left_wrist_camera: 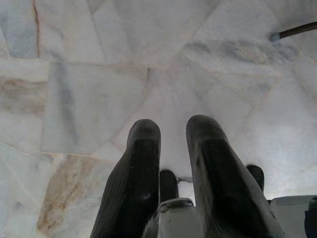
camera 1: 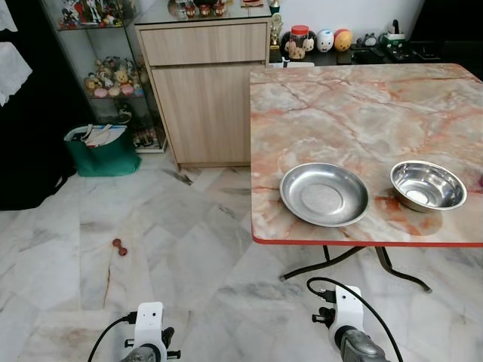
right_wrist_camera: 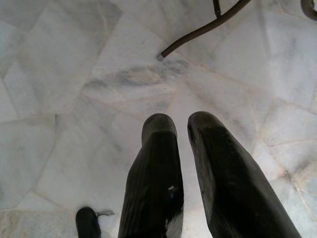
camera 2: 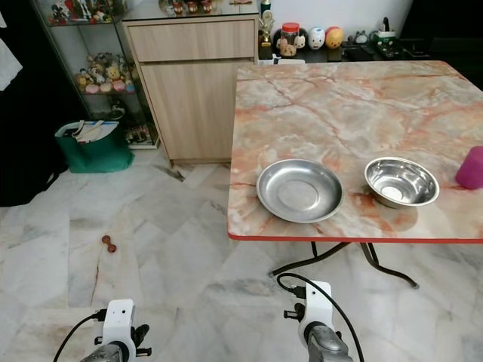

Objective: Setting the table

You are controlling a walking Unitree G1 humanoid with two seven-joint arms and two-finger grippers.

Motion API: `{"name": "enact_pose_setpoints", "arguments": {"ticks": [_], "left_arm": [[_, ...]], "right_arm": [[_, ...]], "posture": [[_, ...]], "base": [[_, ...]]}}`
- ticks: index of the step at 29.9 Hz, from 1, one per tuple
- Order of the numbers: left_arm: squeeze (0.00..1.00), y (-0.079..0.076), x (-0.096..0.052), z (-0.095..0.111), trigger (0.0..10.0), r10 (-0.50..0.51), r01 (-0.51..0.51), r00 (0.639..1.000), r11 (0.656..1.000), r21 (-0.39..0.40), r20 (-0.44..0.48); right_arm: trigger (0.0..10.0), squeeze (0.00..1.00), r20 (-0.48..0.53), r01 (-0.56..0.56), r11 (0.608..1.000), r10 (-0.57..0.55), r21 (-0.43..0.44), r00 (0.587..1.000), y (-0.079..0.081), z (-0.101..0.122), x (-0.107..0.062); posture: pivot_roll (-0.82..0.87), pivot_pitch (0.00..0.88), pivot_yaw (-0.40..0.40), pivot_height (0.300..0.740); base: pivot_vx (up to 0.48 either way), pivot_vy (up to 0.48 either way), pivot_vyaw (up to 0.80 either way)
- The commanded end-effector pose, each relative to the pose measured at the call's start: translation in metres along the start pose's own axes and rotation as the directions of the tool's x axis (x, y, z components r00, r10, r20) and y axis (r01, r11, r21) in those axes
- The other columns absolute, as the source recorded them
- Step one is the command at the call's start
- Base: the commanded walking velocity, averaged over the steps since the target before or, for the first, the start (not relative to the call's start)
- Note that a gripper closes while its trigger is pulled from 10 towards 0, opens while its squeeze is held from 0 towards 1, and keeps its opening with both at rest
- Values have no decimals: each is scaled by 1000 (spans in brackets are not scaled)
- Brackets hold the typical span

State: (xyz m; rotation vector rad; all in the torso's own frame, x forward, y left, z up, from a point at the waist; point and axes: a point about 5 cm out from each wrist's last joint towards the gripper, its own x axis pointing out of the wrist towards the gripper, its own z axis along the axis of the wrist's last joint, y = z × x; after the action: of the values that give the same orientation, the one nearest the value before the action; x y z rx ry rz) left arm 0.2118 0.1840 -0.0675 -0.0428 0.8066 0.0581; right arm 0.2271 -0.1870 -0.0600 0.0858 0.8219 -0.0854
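Observation:
A wide shallow steel plate (camera 1: pixel 324 194) sits near the front edge of the pink marble table (camera 1: pixel 362 105). To its right on the same table stands a deeper steel bowl (camera 1: pixel 428 185), and a pink cup (camera 2: pixel 472 167) shows at the far right edge. Both arms hang low in front of me over the marble floor, at about the tabletop's height. My left gripper (left_wrist_camera: pixel 173 129) points at bare floor tiles, fingers close together with nothing between them. My right gripper (right_wrist_camera: pixel 182 124) does the same, with a table leg foot on the floor beyond it.
The table's dark metal legs (camera 1: pixel 355 260) splay onto the floor under its red-trimmed front edge. A wooden cabinet (camera 1: pixel 204 90) stands behind the table's left corner, with a green bag (camera 1: pixel 102 151) and a glass toy shelf (camera 1: pixel 113 75) further left. A small red object (camera 1: pixel 118 246) lies on the floor.

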Motion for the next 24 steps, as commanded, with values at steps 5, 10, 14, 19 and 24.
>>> {"name": "enact_pose_setpoints", "arguments": {"ticks": [5,10,14,19,24], "left_arm": [[0,1,-1,-2,10000,9,-9,1000,1000,16,-6],[0,1,-1,-2,10000,8,-8,1000,1000,12,-5],[0,0,-1,-2,10000,6,-6,1000,1000,13,-3],[0,1,-1,-2,10000,11,-11,1000,1000,5,0],[0,5,-1,-2,10000,15,-15,1000,1000,8,2]], "right_arm": [[10000,0,-6,2,1000,-2,9,1000,0,-1,0],[10000,0,-7,2,1000,-2,6,1000,0,-1,0],[10000,0,-7,2,1000,-2,6,1000,0,-1,0],[10000,0,-7,1,1000,-1,6,1000,0,-1,0],[10000,0,-7,2,1000,-2,11,1000,0,-1,0]], "posture": [[-57,0,44,740],[-59,0,44,740],[-59,0,44,740],[-59,0,44,740],[-58,0,44,740]], "base": [[0,-333,0],[0,-338,0],[0,-337,0],[0,-203,0],[0,0,0]]}}
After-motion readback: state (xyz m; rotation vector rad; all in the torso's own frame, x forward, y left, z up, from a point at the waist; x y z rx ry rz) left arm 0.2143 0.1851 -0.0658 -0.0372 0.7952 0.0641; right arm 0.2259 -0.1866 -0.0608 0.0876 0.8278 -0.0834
